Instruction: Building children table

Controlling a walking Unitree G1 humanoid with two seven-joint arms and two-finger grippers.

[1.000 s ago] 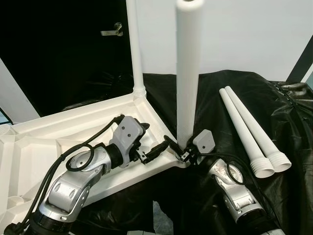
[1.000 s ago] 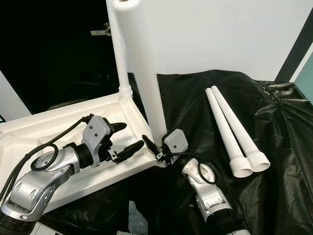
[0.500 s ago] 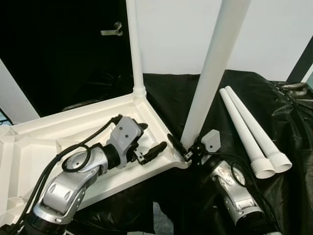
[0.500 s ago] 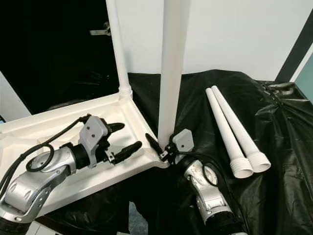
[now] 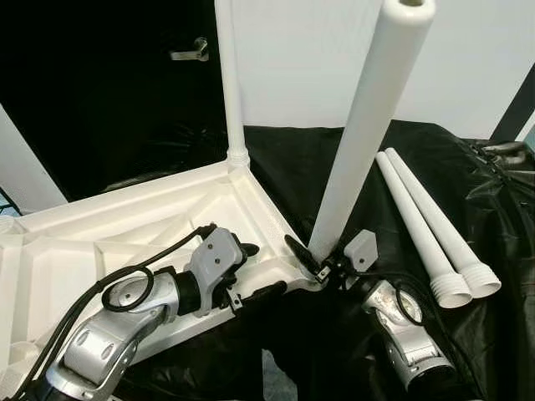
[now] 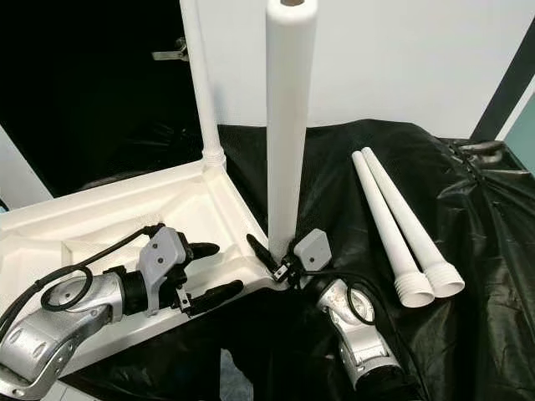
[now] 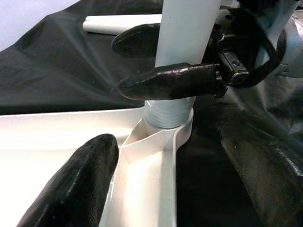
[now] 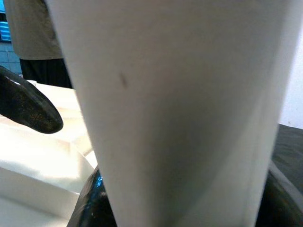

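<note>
Your right gripper [image 6: 280,269] is clamped on the base of the leg [image 6: 287,125], fingers either side of it just above its threaded end, which sits in the near corner socket [image 7: 168,124] of the upturned tabletop [image 5: 125,230]. The leg leans a bit away from the tabletop in the left eye view and looks near upright in the right eye view, so judge it as not fully seated and not square yet.

Your left gripper [image 5: 259,271] sits just to the left of the right one, fingers spread wide, holding nothing: one finger [image 7: 87,177] over the tabletop's inner face, the other past the outer edge, so the rim is between them but ungripped.

To do this step well:
- Close the left gripper on the rim first so the tabletop can't slide on the black sheet [image 5: 401,351].
- Straighten the leg over the socket before turning; cross-threading looks like the main risk.
- Keep the grip low near the thread and turn in short strokes.
- Use the left wrist view to check the thread sinks evenly.

The fitted leg [image 5: 230,83] stands at the far corner, beyond both grippers. Two spare legs [image 5: 426,225] lie side by side to the right of the right gripper, well apart from it.
</note>
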